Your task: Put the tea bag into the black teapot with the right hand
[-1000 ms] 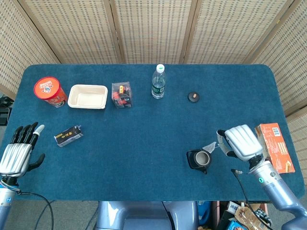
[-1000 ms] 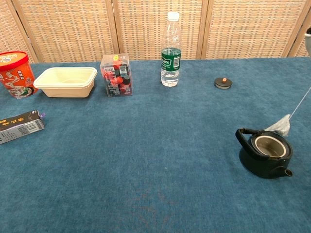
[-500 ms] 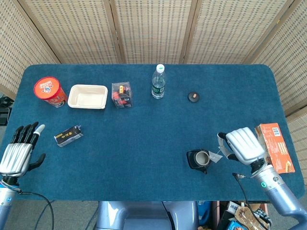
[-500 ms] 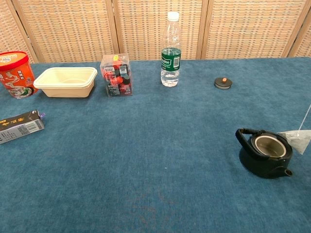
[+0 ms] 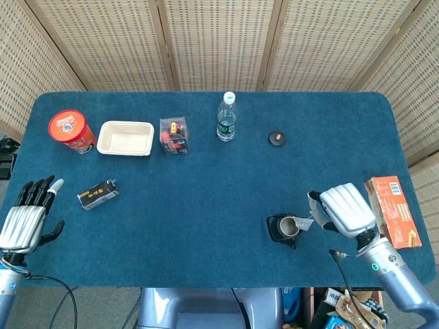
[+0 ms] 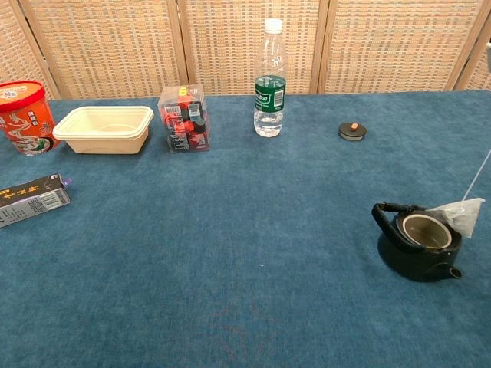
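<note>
Risk: I have the tea bag (image 6: 461, 214) dangling at the right rim of the teapot (image 6: 418, 247), not fully over the mouth; lowered here, I judge it drapes outside.
Cause: the string (image 6: 476, 175) lets the bag swing.
Right hand (image 5: 343, 210): beside the pot, fingers pinched on the string, touching nothing else.
Left hand (image 5: 27, 214): fingers spread, holding nothing.
Lid (image 6: 352, 131): off, well apart.

black teapot (image 6: 418, 249), white tea bag (image 6: 460, 214), blue tablecloth (image 6: 245, 245), orange box (image 5: 393, 210).
</note>
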Controlling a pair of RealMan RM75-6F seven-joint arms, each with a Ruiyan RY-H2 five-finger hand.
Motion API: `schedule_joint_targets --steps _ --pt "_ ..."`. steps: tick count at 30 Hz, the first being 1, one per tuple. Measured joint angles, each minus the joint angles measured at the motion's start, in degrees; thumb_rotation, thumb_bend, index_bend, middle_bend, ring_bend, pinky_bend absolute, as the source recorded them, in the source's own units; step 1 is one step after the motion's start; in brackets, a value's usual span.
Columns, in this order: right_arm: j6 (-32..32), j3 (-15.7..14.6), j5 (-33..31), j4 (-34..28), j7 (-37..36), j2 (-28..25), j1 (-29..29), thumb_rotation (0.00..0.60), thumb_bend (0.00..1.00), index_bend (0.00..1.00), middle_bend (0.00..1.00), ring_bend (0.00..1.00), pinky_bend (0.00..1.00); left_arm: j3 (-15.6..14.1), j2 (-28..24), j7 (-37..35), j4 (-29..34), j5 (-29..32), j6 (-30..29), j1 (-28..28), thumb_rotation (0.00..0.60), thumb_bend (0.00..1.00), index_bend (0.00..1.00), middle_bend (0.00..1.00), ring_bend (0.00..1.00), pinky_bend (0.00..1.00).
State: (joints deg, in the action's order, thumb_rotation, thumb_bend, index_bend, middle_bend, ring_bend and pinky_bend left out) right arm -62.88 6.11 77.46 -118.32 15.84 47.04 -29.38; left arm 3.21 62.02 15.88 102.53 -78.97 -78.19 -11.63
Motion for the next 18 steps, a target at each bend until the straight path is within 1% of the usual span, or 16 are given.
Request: schedule_joint_targets --steps 18 --pt "2.6 0.3 -1.5 1.7 1.3 3.0 -1.2 0.600 0.63 0.66 0.91 0.93 1.00 -0.2 0.4 -0.4 -0.6 0.3 0.5 0.0 0.600 0.37 0.00 0.00 0.00 0.00"
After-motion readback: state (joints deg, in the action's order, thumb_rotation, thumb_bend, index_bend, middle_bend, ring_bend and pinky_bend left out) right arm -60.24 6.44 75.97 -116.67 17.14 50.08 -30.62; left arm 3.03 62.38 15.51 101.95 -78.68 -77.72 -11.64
